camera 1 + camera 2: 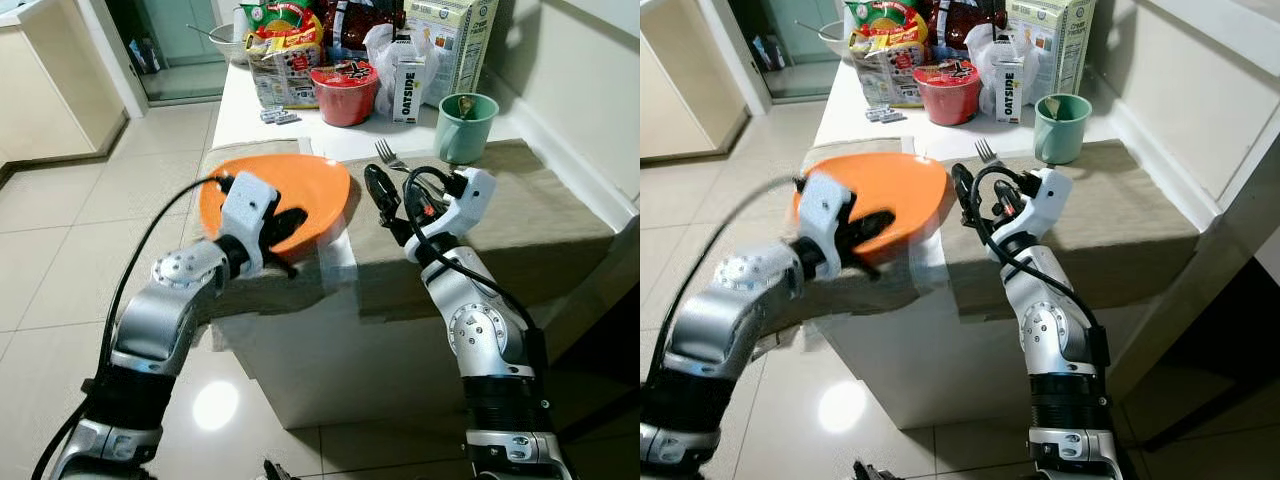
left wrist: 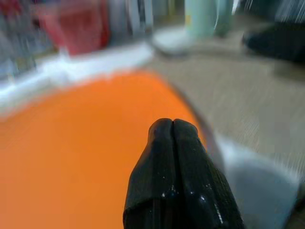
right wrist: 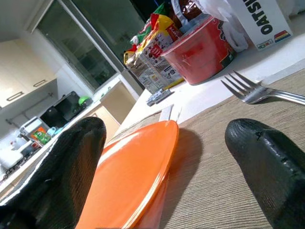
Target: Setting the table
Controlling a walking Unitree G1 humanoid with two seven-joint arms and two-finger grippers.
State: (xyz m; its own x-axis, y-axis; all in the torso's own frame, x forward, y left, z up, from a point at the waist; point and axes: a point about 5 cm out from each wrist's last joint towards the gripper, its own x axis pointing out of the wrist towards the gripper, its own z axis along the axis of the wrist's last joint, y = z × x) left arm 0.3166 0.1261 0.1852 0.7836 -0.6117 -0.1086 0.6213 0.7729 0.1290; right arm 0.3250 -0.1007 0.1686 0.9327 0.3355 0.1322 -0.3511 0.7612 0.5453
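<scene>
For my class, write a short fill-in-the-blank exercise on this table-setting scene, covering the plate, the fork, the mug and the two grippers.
1. The plate on the placemat is coloured ____.
2. The left gripper, over the plate, has its fingers ____.
3. The right gripper is open, with a silver ____ lying just beyond it, before the mug.
4. The mug is coloured ____.

Missing words: orange; shut; fork; green

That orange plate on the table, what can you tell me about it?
The orange plate is round, smooth and glossy, likely plastic, with a shallow raised rim. It sits on a beige placemat at the table's near left corner, its near edge looking slightly lifted. The left gripper, fingers shut, is at its near rim. A fork lies just beyond, apart.
</scene>
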